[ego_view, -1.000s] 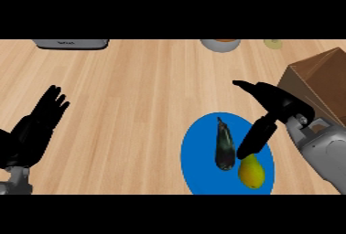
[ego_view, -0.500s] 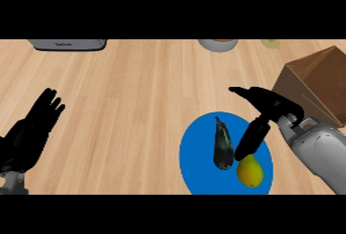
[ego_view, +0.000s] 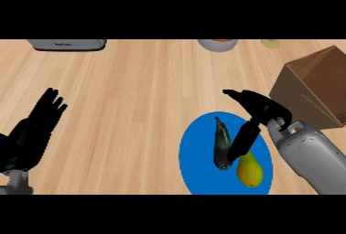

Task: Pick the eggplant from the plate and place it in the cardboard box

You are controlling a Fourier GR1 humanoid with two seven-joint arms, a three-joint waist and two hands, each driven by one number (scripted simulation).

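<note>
Eggplant (ego_view: 221, 145) lies lengthwise on the blue plate (ego_view: 199, 164) in the lower right of the frame, its stem end pointing up the picture. Sharing the plate, just to its lower right, is a yellow fruit (ego_view: 249, 170). It sits close to the eggplant's lower end, though whether the two touch is hard to make out. The cardboard box (ego_view: 314, 87) stands at the right edge, up and right of the plate and apart from it. Along the top edge of the wooden counter (ego_view: 148, 91) sit a grey appliance (ego_view: 67, 44) at the upper left, a bowl (ego_view: 218, 44) near the middle and a small pale-green thing (ego_view: 270, 43) to its right, all well apart from the plate. The robot's grey right forearm comes in from the lower right, across the plate's right rim.

The right hand (ego_view: 262, 109) hangs over the plate's upper right part, unclenched. Its fingers point to the upper left, and its thumb reaches down along the eggplant's right side, just beside it and not curled round it. The left hand (ego_view: 34, 132) rests at the left edge with its fingers straight and pointing up.

Compared with a second ago, the right hand's fingers have slid left — closer to the eggplant — while eggplant and fruit lie where they lay. The left hand has stayed about where it was.
</note>
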